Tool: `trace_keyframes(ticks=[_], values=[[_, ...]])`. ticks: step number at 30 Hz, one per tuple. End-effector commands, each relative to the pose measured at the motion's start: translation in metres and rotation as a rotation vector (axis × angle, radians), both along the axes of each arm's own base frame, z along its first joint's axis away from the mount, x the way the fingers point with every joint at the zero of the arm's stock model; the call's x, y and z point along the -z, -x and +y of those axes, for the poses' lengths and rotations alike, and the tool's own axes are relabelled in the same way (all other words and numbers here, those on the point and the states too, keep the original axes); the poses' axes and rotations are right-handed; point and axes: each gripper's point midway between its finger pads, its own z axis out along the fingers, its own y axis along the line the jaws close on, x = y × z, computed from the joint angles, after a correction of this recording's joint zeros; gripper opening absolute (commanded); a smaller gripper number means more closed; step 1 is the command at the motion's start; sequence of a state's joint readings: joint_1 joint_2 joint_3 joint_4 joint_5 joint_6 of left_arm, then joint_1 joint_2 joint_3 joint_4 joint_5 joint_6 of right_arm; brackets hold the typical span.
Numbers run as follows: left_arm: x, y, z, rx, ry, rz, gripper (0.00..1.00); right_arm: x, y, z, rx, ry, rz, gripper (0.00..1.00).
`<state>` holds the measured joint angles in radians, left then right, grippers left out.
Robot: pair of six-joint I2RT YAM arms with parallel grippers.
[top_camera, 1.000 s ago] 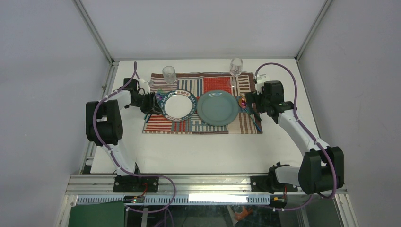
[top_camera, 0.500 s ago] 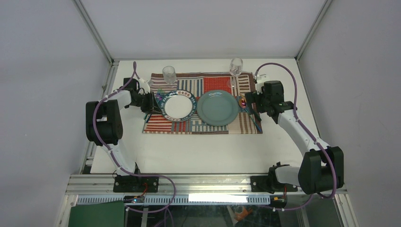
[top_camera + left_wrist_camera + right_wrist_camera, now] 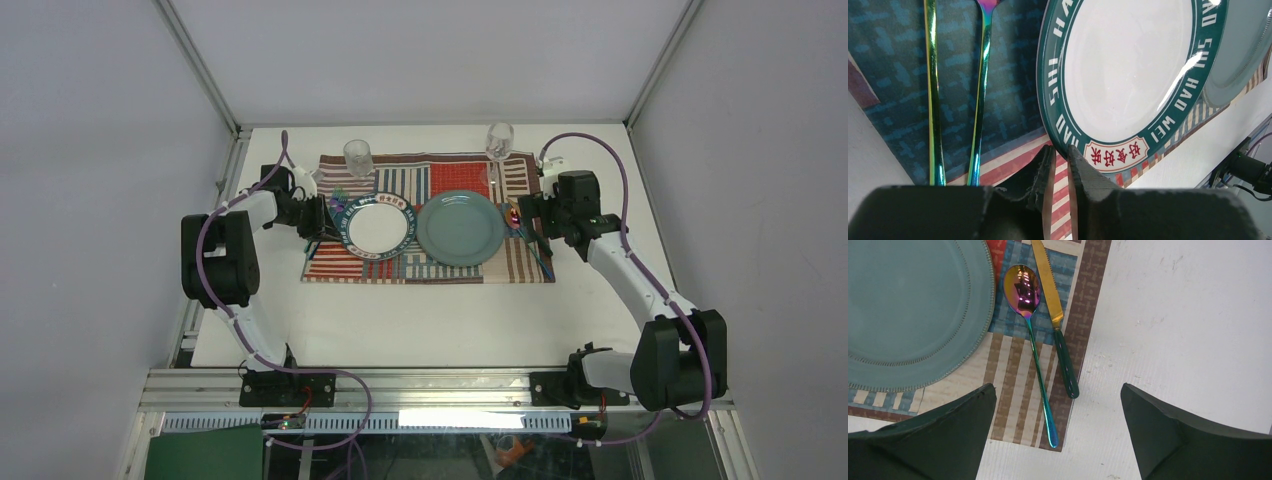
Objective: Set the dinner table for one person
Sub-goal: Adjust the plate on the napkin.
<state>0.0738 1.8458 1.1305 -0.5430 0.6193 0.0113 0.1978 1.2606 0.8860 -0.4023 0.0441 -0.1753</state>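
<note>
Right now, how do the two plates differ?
The white plate has a dark green lettered rim; the green plate is plain with a beaded edge. The white plate looks smaller than the green plate. The left gripper has its tips at the white plate's rim; the right gripper is off the green plate, over the spoon. Both are round and lie on the placemat.

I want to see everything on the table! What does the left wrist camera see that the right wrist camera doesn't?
Only the left wrist: a green-rimmed white plate, two rainbow handles, and the left hand, seemingly pinching that plate's rim. Only the right wrist: a rainbow spoon, a gold-bladed knife, and the right hand, wide open. Both: the teal plate, the striped placemat, the white table.
</note>
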Motion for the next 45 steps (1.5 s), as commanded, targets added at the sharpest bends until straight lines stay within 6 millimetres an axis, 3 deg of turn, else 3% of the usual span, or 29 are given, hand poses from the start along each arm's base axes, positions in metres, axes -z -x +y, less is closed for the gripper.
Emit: trace_keyframes(ticks=[1, 6, 8, 11, 17, 31, 40, 45], values=[[-0.028, -0.006, 0.0, 0.01, 0.02, -0.079, 0.18, -0.022, -0.01, 0.0, -0.005, -0.011, -0.069, 1.0], [-0.024, -0.006, -0.004, 0.01, 0.05, -0.05, 0.36, -0.022, -0.009, 0.0, -0.006, -0.012, -0.07, 1.0], [-0.022, -0.007, -0.004, 0.009, 0.052, -0.05, 0.37, -0.022, -0.009, 0.0, -0.007, -0.01, -0.071, 1.0], [-0.025, -0.014, -0.004, 0.004, 0.052, -0.059, 0.31, -0.022, -0.01, 0.0, -0.007, -0.011, -0.073, 1.0], [-0.024, -0.026, -0.009, -0.003, 0.08, -0.052, 0.3, -0.022, -0.009, 0.0, -0.006, -0.01, -0.071, 1.0], [0.0, -0.02, -0.01, -0.009, 0.041, -0.014, 0.29, -0.022, -0.009, 0.0, -0.006, -0.01, -0.069, 1.0], [0.007, -0.018, -0.016, -0.005, 0.013, -0.01, 0.07, -0.023, -0.009, 0.001, -0.009, -0.015, -0.07, 1.0], [-0.005, -0.016, -0.014, 0.0, -0.003, -0.03, 0.05, -0.023, -0.009, 0.001, -0.01, -0.016, -0.071, 1.0]])
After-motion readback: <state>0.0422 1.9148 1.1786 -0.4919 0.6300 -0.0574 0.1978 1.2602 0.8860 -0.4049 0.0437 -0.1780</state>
